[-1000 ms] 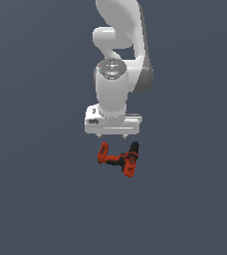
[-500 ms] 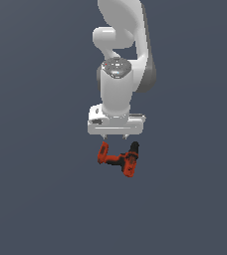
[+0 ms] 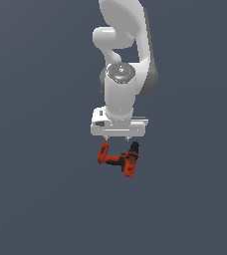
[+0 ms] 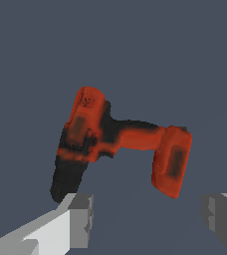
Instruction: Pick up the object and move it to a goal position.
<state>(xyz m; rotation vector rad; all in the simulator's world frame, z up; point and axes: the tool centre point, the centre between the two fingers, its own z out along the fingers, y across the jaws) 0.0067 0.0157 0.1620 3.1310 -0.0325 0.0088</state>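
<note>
your gripper hangs spread wide, holding nothing, directly above the red-orange cordless drill. in the wrist view the drill lies on its side on the grey floor, beyond both fingertips.

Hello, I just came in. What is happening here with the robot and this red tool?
A white robot arm hangs over a small red-orange power drill that lies on the plain grey surface. Its gripper is open, with one finger on each side and nothing between them. In the wrist view the drill lies beyond the fingertips, not touched. So the drill is not picked up yet.
</note>
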